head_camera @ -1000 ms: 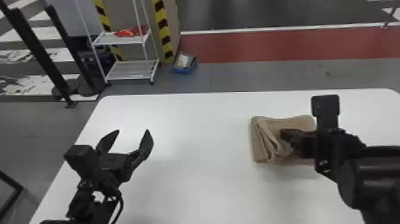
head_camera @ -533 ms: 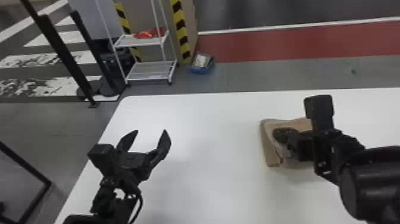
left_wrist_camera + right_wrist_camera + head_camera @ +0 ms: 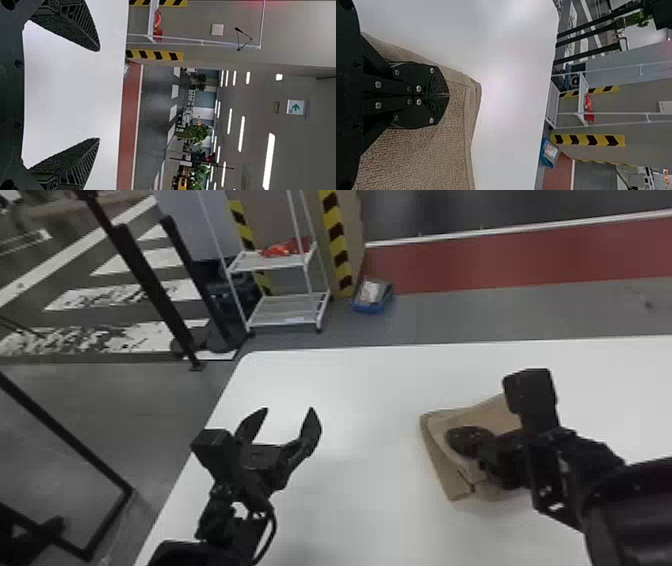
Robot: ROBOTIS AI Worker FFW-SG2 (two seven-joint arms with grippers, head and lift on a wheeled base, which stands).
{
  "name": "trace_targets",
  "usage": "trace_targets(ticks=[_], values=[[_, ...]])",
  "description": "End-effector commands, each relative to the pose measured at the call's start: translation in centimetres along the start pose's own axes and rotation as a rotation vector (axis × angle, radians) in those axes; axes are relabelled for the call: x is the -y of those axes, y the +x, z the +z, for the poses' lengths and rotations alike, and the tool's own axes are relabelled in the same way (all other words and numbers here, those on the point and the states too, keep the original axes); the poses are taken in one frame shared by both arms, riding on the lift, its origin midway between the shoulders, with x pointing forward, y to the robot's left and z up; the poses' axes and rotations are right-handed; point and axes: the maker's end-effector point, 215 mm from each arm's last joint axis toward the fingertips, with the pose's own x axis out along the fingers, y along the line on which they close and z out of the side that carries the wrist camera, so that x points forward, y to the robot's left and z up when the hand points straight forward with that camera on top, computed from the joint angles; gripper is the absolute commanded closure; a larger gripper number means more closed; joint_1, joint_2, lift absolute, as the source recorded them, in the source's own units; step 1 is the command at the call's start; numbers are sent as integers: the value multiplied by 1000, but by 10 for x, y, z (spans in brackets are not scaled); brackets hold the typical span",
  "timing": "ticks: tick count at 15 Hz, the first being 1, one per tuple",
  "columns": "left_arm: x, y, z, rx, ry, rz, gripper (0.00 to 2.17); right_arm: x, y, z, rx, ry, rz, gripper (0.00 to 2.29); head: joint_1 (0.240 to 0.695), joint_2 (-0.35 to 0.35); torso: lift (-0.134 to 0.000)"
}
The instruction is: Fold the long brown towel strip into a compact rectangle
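The brown towel lies on the robot's right side of the tabletop, folded into a short, layered bundle that looks close to the wanted rectangle. The right tool is clenched, its two fingers together and their tips over the cloth; whether a thin pinch of fabric is caught between them I cannot tell. The left tool is released, its fingers spread wide above the tabletop, well apart from the towel. The step in hand seems to be pressing and tidying the last fold. The upper layer sits askew on the one beneath, which peeks out along the side facing the left tool, most of all at the near corner — that is the spot to square up. To do it well, press lightly with the closed fingertips and smooth outward from the middle; too much weight would drag the top layer and ruck the ones below. Before lifting, ease the tips off the cloth and lift straight up, lest they snag the loose weave and pull the bundle open.
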Motion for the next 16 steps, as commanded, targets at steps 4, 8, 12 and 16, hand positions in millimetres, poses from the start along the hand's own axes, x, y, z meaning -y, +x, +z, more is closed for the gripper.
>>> trace_targets(ticks=[4, 8, 12, 16], values=[[0, 1, 0, 1, -3, 0, 73, 5, -47, 30, 135, 20, -13, 1922, 695, 349, -125], [5, 5, -3, -3, -10, -9, 73, 14, -72, -18, 63, 65, -20, 1926, 695, 310, -125], [4, 5, -3, -5, -5, -9, 73, 16, -67, -46, 45, 50, -38, 1922, 695, 295, -125], [4, 4, -3, -5, -1, -11, 73, 21, -64, -59, -4, 73, -42, 1922, 695, 287, -125]])
